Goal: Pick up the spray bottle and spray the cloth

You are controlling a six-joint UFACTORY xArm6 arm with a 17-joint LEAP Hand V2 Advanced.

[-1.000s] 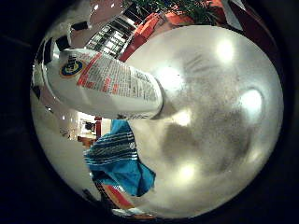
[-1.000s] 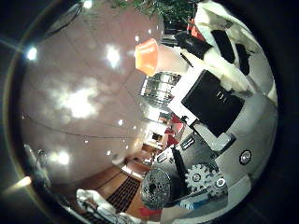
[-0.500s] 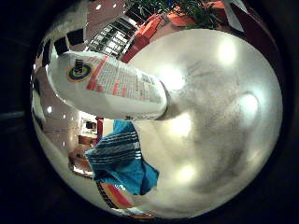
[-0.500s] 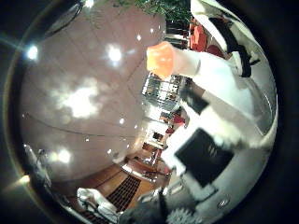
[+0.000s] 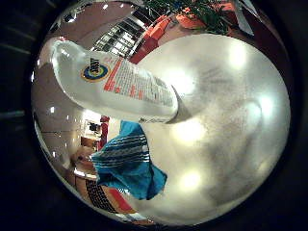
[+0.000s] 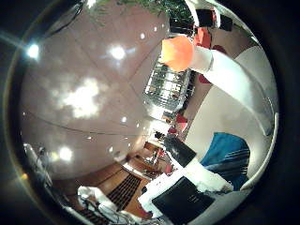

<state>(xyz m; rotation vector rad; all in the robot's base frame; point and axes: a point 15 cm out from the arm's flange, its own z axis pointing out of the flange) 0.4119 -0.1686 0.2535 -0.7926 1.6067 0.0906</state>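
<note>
The approach to the grasp is in hand; the white plastic spray bottle with an orange trigger head (image 5: 120, 89) stands on the round white worktop (image 5: 231, 125) close before the palm, not yet held; the blue striped cloth (image 5: 127, 163) lies crumpled just beside it. The white-and-black hand (image 6: 187, 192) shows only partly, so I cannot tell its finger state. Next, the fingers must wrap the bottle's body. Against the earlier frames, the bottle looks slightly slimmer and shows more of its top, so the palm has not closed in.
</note>
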